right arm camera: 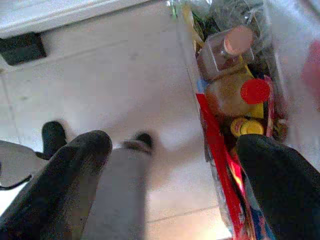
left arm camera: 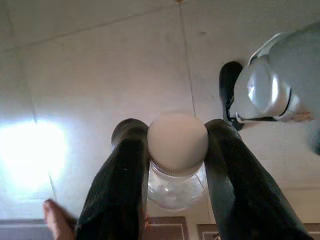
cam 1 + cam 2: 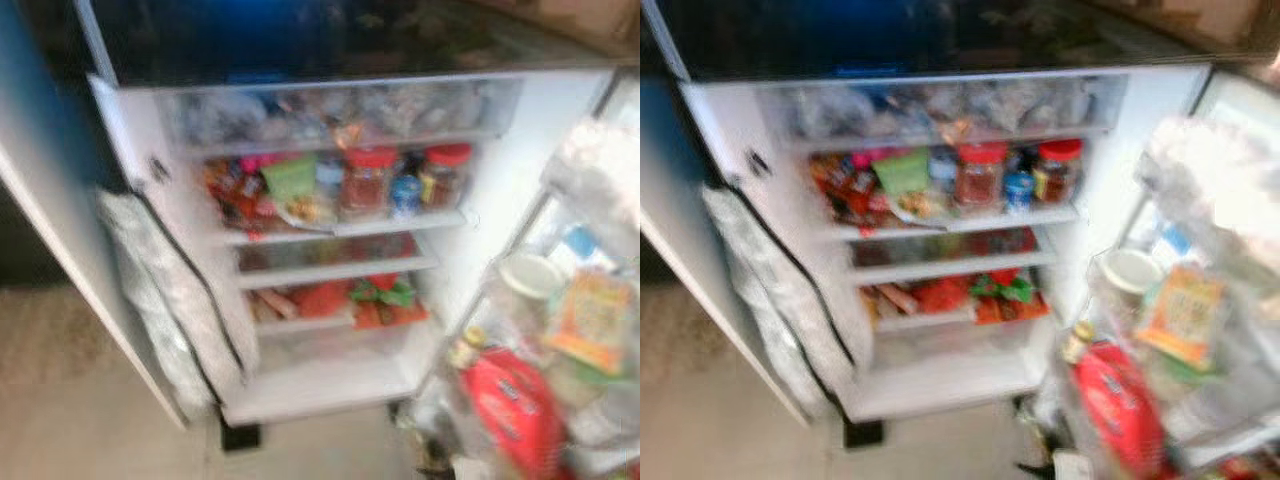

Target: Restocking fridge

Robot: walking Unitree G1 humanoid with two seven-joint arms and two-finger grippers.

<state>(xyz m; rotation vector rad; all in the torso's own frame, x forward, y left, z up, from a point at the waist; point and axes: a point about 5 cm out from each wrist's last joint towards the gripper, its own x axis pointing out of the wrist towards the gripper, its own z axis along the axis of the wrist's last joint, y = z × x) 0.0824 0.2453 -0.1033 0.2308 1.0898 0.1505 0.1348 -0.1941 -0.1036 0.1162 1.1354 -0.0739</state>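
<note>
White shelves of the fridge [image 3: 330, 385] stood open before the robot, the upper ones packed with jars [image 3: 368, 183] and packets, the lowest shelf nearly bare. Below the fridge, over the floor tiles [image 2: 90, 75], the left gripper [image 2: 177, 150] hung with its fingers [image 2: 120, 190] pinching a clear bottle [image 2: 176, 165] with a pale cap. Beside the fridge door bin [image 1: 235, 100], the right gripper [image 1: 172, 165] had its fingers spread, holding nothing. I judged the bottle not yet shelved.

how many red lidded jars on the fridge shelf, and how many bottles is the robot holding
red-lidded jars on the shelf: 2, one beside the other
bottles held: 1, a clear bottle with a white cap in the left gripper
total: 3
</note>
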